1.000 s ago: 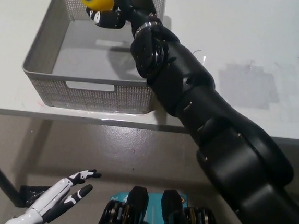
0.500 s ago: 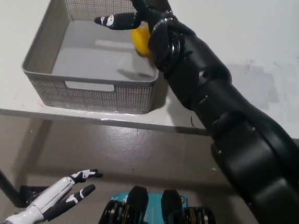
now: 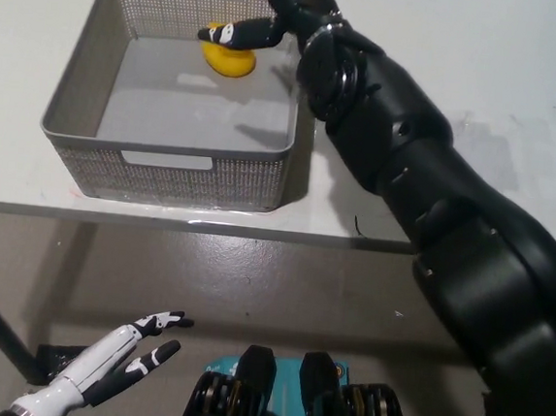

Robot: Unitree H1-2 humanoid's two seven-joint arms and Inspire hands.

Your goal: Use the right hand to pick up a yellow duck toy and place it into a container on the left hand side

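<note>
The yellow duck (image 3: 228, 60) now lies on the floor of the grey mesh basket (image 3: 164, 174), near the far wall. One second ago I was holding it high above the far rim of the basket, half a second ago it was lower, beside the right wall, and now it rests on the bottom. My right hand (image 3: 265, 22) hangs just above the duck, with one finger (image 3: 237, 34) stretched out over it. I see this finger straight, not curled around the toy, so I judge that my right hand has let the duck go and holds nothing; the rest of the hand is partly hidden by my own wrist.

For the task this means the placing seems done: the duck is inside the container, which stands on the white table (image 3: 481, 109) at my left side. What remains, I think, is only to draw the arm back without touching the rim.

My left hand (image 3: 119, 360) rests low at the lower left, below the table edge, with fingers spread and empty.

I can read no brand, label or writing on the basket, the duck or the table.
</note>
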